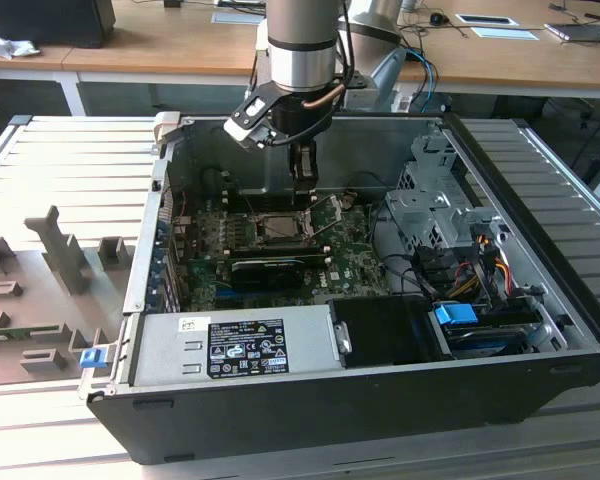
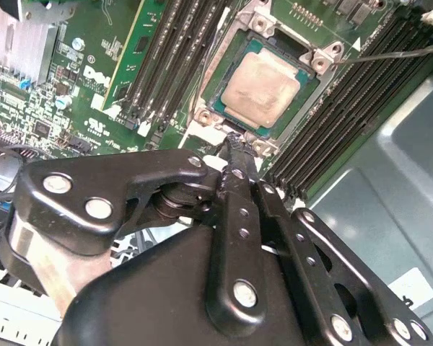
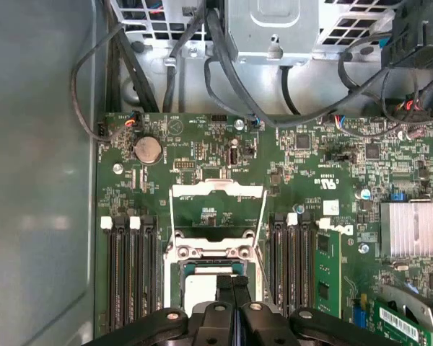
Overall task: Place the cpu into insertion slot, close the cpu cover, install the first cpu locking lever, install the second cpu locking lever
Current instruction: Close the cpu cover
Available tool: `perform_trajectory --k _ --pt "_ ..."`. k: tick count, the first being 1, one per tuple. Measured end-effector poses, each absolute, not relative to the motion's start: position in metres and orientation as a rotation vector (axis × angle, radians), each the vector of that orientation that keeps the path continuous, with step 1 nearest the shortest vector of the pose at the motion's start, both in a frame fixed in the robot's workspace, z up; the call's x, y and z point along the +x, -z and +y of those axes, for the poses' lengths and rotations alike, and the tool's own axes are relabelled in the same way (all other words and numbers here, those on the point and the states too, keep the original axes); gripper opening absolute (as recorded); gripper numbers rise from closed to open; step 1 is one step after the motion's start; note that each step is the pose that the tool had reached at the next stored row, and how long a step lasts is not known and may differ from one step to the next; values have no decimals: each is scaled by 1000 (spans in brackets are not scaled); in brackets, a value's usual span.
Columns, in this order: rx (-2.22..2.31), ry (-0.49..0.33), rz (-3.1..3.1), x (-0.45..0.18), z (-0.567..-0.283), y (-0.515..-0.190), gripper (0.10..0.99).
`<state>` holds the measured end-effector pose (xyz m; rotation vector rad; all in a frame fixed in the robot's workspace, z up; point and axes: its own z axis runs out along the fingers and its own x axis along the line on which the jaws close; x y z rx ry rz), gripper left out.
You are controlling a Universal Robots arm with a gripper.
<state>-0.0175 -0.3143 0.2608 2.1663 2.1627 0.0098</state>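
Cpu (image 2: 263,86) sits seated in the insertion slot (image 2: 319,81), its pale metal face up and uncovered, square with the metal rim around it. In the first wrist view the cpu cover (image 3: 218,190) is swung open, off the socket, and green circuit board shows through its square opening. Two thin locking levers (image 3: 172,220) stick out from the socket, away from the open cover.

The gripper (image 2: 234,144) hangs just over the near edge of the socket. Its jaws are clenched together with nothing visible between them, and their narrow tips are just beside the rim of the slot. Whether the tips touch the board I cannot tell. In the first wrist view the same tips lie over the edge of the cpu.

Long black memory slots (image 3: 126,274) flank the socket on both sides, and a coin battery (image 3: 148,149) lies farther along the motherboard (image 3: 310,166). In the exterior view the arm reaches straight down into an open computer case (image 1: 360,400), which lies on a grey ribbed table (image 1: 80,150).
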Motion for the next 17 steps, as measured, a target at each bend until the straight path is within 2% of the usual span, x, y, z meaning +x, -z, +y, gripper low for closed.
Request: perform_trajectory --k 17 --pt "2175 13 2175 6 -314 -261 106"
